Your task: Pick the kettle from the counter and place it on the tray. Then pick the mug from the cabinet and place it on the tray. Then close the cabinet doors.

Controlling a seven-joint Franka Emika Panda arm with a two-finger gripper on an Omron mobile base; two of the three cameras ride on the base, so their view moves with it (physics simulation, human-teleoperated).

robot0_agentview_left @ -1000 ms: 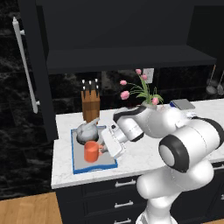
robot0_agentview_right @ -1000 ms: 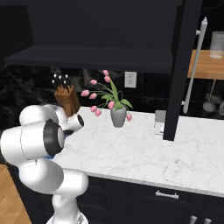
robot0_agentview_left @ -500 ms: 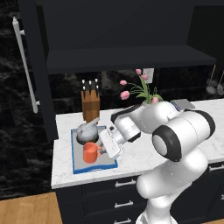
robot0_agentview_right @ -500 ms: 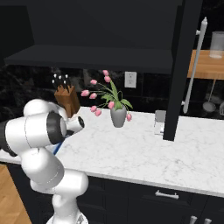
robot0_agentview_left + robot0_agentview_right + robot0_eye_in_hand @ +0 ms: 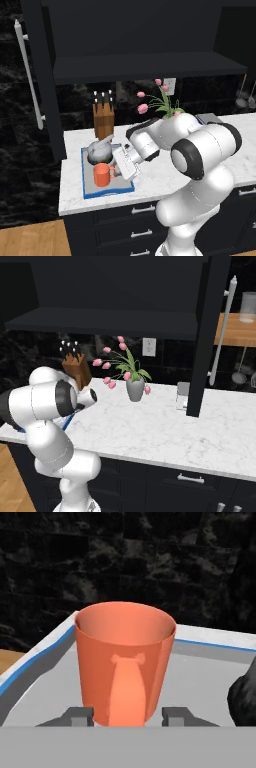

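The mug (image 5: 125, 664) stood upright on the tray (image 5: 89, 190) beside the kettle (image 5: 98, 150) near the bench's left edge, the tool (image 5: 126, 715) released astride it; recommend withdrawing straight without tipping.

One orange-red mug (image 5: 102, 174) and one grey kettle (image 5: 99, 150) sit on one blue-rimmed tray (image 5: 109, 188). The counter (image 5: 165, 431) also carries one knife block (image 5: 103, 120) and one grey vase of pink tulips (image 5: 135, 389). Two cabinet doors stand open, one door (image 5: 35, 80) at the left and the other door (image 5: 207, 336) at the right.
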